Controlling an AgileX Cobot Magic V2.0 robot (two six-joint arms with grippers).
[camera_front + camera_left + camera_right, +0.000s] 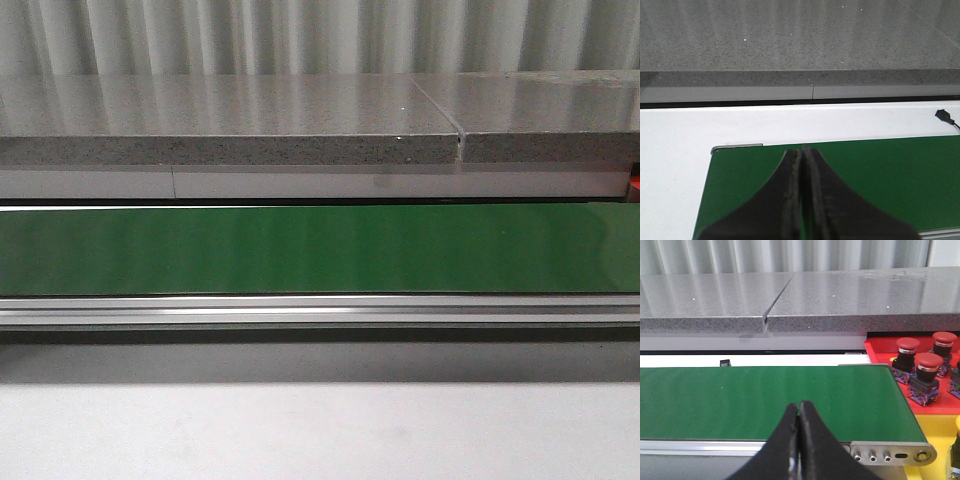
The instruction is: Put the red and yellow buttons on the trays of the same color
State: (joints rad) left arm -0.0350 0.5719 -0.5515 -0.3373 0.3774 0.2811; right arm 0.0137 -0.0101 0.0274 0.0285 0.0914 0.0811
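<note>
Right wrist view: the right gripper (799, 407) hangs over the near edge of the green conveyor belt (765, 395), its fingers pressed together with nothing between them. At the belt's end sits a metal roller bracket (892, 454). Just beyond that end lies the yellow tray (935, 472), with part of a yellow button (956, 450) at the frame's edge. Farther back, the red tray (880, 352) holds several red buttons (926, 375), upright and close together. The left gripper (803, 152) is likewise closed and empty above the belt's opposite end, near its corner. A small black connector (944, 116) rests on the white surface (680, 150) behind. Farthest is the grey stone counter (230, 120).
</note>
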